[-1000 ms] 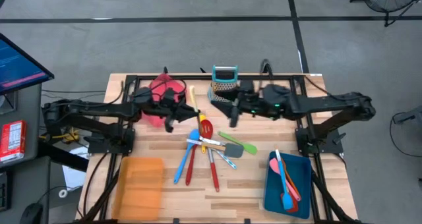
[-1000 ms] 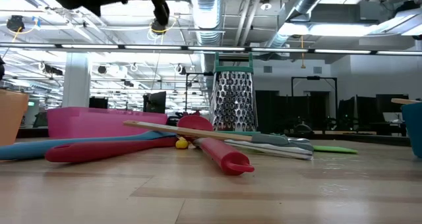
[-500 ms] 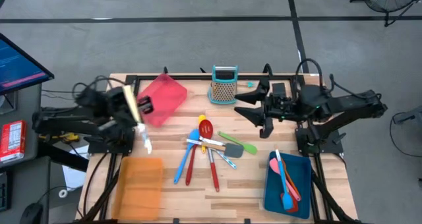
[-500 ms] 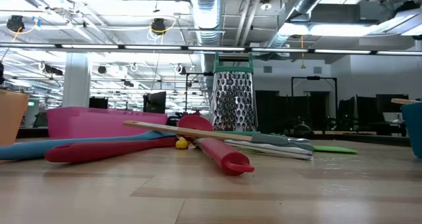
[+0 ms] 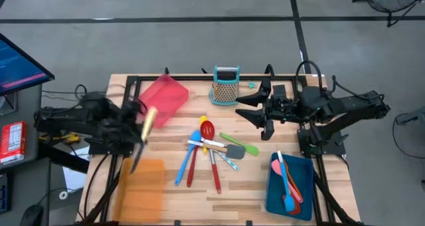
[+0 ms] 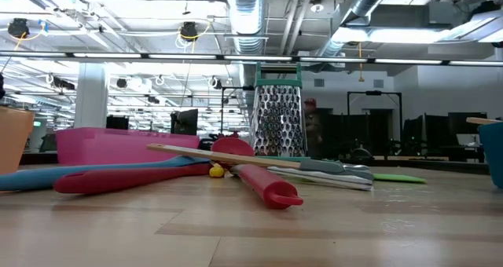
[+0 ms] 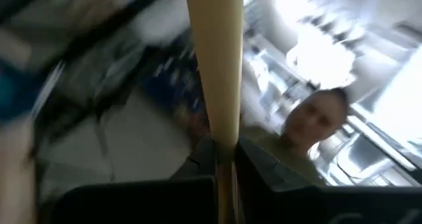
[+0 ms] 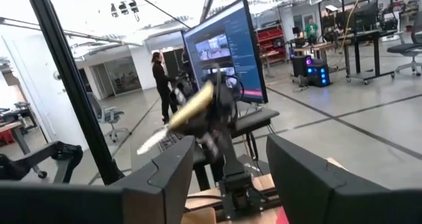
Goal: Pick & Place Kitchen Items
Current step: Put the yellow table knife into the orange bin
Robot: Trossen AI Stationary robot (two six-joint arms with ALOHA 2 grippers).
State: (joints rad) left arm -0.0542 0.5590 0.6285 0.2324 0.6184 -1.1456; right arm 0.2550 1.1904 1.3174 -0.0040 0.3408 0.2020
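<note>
My left gripper [image 5: 141, 116] is at the table's left side, shut on a long utensil with a cream handle [image 5: 149, 117] and a silvery blade end [image 5: 135, 163]. It is held in the air above the orange tray's far edge. My right gripper [image 5: 255, 116] is open and empty, above the table right of the grater. A pile of utensils [image 5: 209, 149] lies at the table's middle: red [image 6: 263, 187], blue, yellow and green pieces and a grey spatula [image 5: 234, 151]. The left arm with the utensil also shows in the right wrist view [image 8: 191, 105]. My left gripper pinches the utensil's cream handle [image 7: 221, 135] between its two fingers [image 7: 204, 161], which lie across it. The utensil is lifted clear and slants, handle end toward the far side, blade end [image 5: 135, 163] toward the near side. The view is blurred, so nothing more can be told.
An orange tray [image 5: 141, 193] lies at the near left and a pink-red tray [image 5: 166, 96] at the far left. A blue tray [image 5: 273, 193] at the near right holds several utensils. The teal-framed grater [image 5: 226, 86] stands at the far middle. A person shows beyond the table [image 6: 313, 129].
My left gripper has carried the cream-handled utensil from the pile's far side toward the table's left edge, lifted clear; the utensil has swung so its blade end points toward the near edge. My right gripper has drawn back toward the table's right and then stayed still.
</note>
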